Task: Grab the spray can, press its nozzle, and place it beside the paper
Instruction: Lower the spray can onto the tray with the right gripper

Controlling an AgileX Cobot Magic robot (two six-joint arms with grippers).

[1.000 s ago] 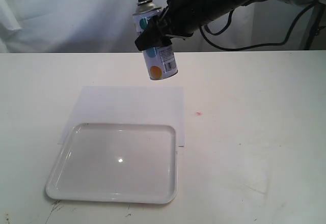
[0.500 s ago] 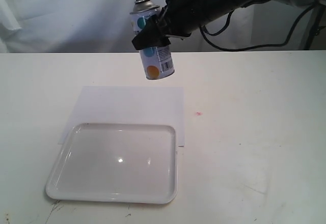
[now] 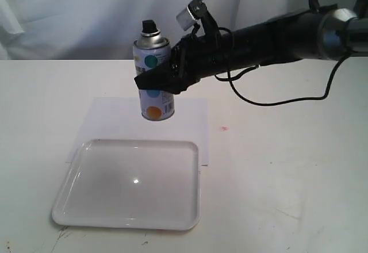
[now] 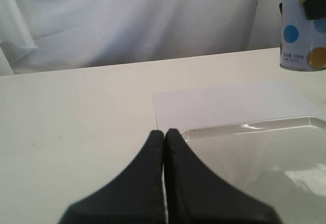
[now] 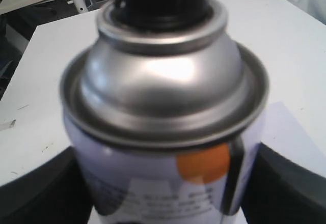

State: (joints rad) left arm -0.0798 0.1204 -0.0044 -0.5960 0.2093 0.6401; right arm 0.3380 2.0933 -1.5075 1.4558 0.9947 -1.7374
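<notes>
Where the small, white, dot-patterned aerosol spray can (image 3: 150, 60) hangs: upright, clear of the white table (image 3: 287, 167), near the far edge of the thin white paper (image 3: 115, 115).
right gripper (image 3: 155, 81): black jaws spread wide, clamped around the can's middle; far finger hidden.
nozzle (image 3: 148, 26): black cap, cropped in the right wrist view.
left gripper (image 4: 164, 135): fingers pressed together, empty.
tray (image 3: 198, 184): glossy white, covers the paper's near part.

Black arm, black grippers.
The right arm (image 3: 259, 37) is a dark tube with a silver-grey collar (image 3: 332, 30), a thin black cable (image 3: 276, 101) looping under it and a small silver block (image 3: 186, 16) on the wrist. The right gripper (image 3: 154, 81) is black and angular; the left gripper (image 4: 164, 132) has two matte black fingers (image 4: 137, 188) tapering to rounded tips.
</notes>
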